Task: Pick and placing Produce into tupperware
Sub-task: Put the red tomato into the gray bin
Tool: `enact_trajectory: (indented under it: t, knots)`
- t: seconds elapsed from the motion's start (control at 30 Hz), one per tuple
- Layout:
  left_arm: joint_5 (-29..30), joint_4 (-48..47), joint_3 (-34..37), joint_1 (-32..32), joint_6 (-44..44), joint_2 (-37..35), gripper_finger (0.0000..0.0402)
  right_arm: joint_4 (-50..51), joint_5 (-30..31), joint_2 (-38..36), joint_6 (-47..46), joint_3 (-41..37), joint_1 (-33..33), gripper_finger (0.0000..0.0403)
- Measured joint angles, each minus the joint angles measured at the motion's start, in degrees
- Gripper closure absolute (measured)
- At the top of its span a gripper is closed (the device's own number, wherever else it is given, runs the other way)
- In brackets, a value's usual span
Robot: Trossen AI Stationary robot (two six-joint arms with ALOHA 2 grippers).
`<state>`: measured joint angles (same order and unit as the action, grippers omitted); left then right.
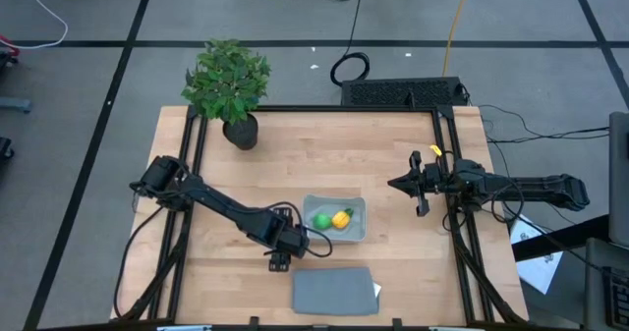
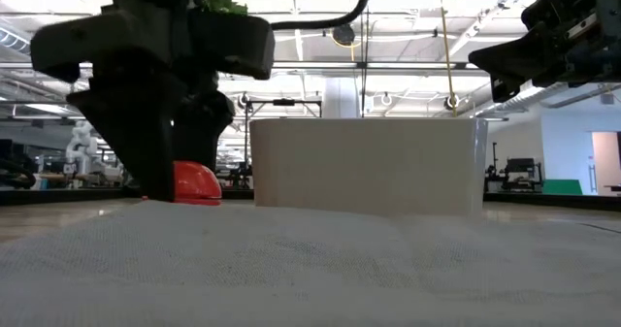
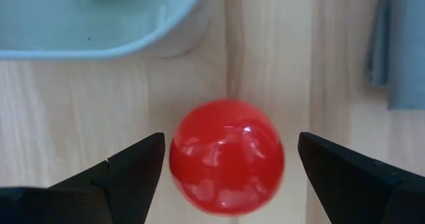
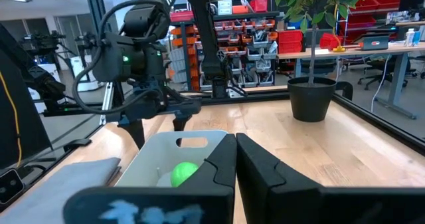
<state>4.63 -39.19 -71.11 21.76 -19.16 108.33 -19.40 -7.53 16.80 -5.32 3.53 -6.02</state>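
High view: left pincer (image 1: 279, 262) low on the bench (image 1: 393, 154), just off the tub's (image 1: 359, 235) near-left corner; green ball (image 1: 321, 220) and yellow piece (image 1: 340, 219) already inside; grey cloth (image 1: 334, 290) flat just beside; right pincer (image 1: 417, 185) waiting well apart near the right edge; plant (image 1: 229, 85) far back. Low view: red ball (image 2: 194, 182) on the bench, partly hidden behind the left fingers (image 2: 146, 152). Left wrist view: fingers (image 3: 129, 167) wide open either side of the red ball (image 3: 227, 156), not touching. Risk, as judged: smooth round ball squirting out or rolling under an off-centre squeeze; on the lift, clipping the tub wall (image 3: 166, 41) nearby. Open bench left of the ball; cloth and tub crowd the other sides. Right wrist view: fingers (image 4: 219, 164) closed together, holding nothing.
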Motion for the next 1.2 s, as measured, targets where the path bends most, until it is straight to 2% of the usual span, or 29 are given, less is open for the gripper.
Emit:
enact_trajectory:
  t: [0.6, 0.7, 0.97, 1.13, 1.2]
  knots:
    - [1.33, 2.99, 2.56, -0.68, 1.08, 0.0, 0.0054, -0.01, 0.0, 0.0, 0.02, 0.0, 0.0, 0.0403]
    - [0.65, 2.96, 2.56, -0.71, 1.5, 0.0, 0.0076, -0.02, 0.0, 0.0, 0.01, 0.0, 0.0, 0.0403]
    - [-0.09, 2.88, 2.52, -0.68, 1.25, -0.04, 0.017, -0.02, 0.0, 0.0, 0.02, -0.01, 0.0, 0.0403]
    - [-0.14, 0.95, 1.24, -0.7, 1.32, -0.04, 0.0171, -0.02, 0.0, 0.0, 0.02, 0.0, 0.0, 0.0403]
    - [-0.14, 0.07, 0.6, -0.7, 2.03, -0.04, 0.0155, 0.0, 0.0, 0.0, 0.02, -0.01, 0.0, 0.0403]
